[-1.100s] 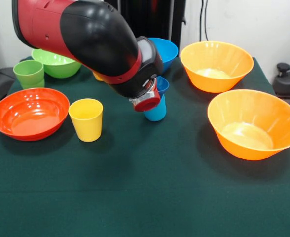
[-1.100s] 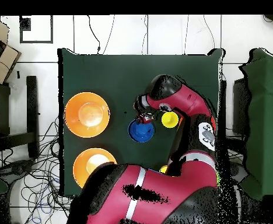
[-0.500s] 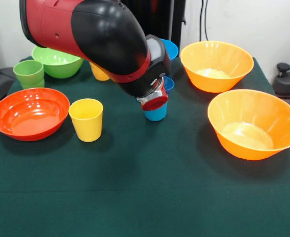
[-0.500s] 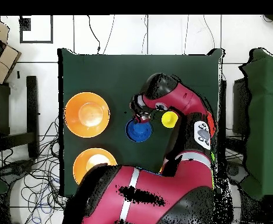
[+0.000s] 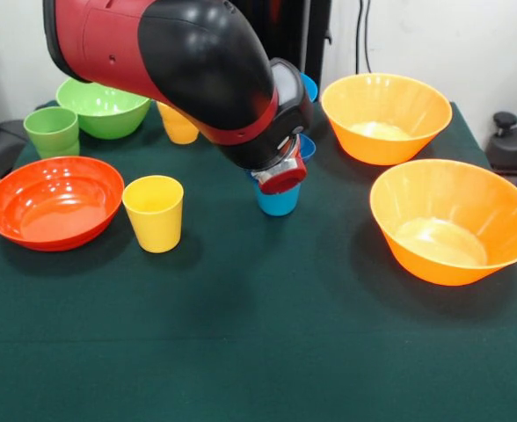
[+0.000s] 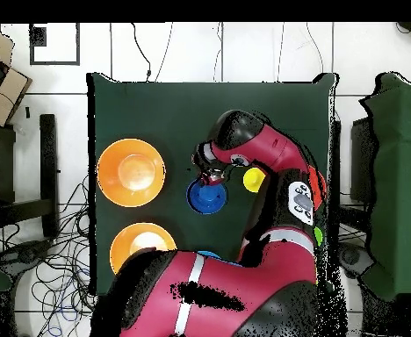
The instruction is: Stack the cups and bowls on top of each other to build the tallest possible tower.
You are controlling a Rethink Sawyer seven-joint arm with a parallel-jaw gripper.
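My gripper point(image 5: 279, 180) hangs under the big red and black arm, right over the light blue cup point(image 5: 278, 202) at the table's middle; the wrist hides where they meet. It also shows in the overhead view point(image 6: 211, 178). The cup shows dark blue from above point(image 6: 207, 198). A yellow cup point(image 5: 154, 213) stands beside the red-orange bowl point(image 5: 54, 202) at the left. A second yellow cup point(image 5: 178, 126), the green cup point(image 5: 52, 131) and the green bowl point(image 5: 100, 108) stand at the far left. No tower is in view.
Two large orange bowls point(image 5: 386, 117) point(image 5: 452, 221) take up the right side. The light blue bowl point(image 5: 309, 86) peeks out behind the arm at the far edge. Dark green cloth point(image 5: 241, 352) covers the table.
The arm and wrist have shifted slightly up and to the right in the front view. The light blue cup has shifted slightly to the right too; the other pieces have not moved.
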